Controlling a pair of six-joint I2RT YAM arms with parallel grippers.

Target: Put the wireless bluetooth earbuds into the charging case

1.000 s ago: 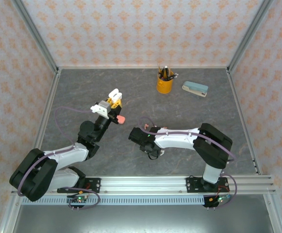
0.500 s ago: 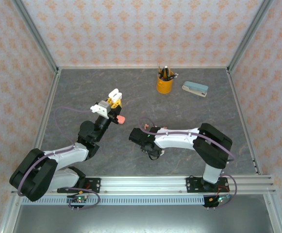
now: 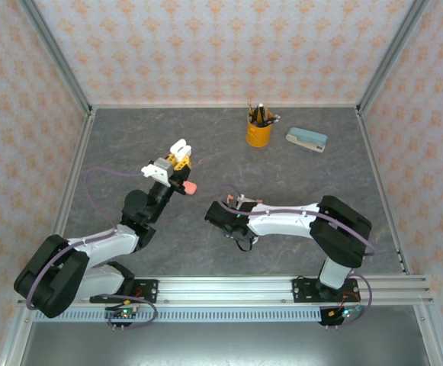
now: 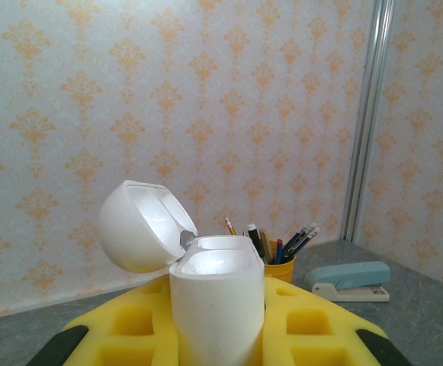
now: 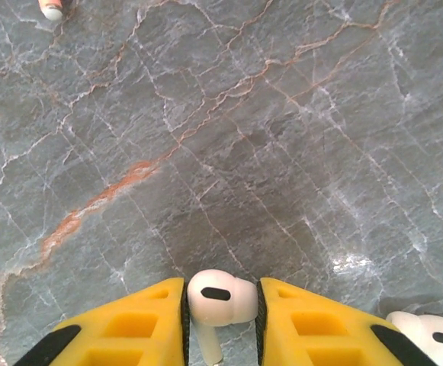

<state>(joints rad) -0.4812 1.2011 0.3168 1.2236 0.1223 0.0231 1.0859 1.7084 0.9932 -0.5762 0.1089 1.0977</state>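
My left gripper (image 4: 219,335) is shut on a white charging case (image 4: 217,305), held upright between its yellow fingers (image 4: 324,320). The case's lid (image 4: 141,225) is flipped open to the left. From above, the case (image 3: 180,145) is at centre left, above the left gripper (image 3: 180,158). My right gripper (image 5: 221,299) points down at the table and is shut on a white earbud (image 5: 219,293), stem toward the camera. A second white earbud (image 5: 434,337) lies just right of its right finger. A small salmon-pink piece (image 3: 192,187) with a white tip (image 5: 52,11) lies farther off.
A yellow pencil cup (image 3: 258,130) and a pale blue stapler (image 3: 306,139) stand at the back of the grey marble table (image 3: 130,137). Patterned walls with metal posts close in the sides and back. The right arm's wrist (image 3: 225,217) hovers mid-table.
The right arm's wrist has shifted slightly to the right and toward the near edge. The left arm and the case have stayed put.
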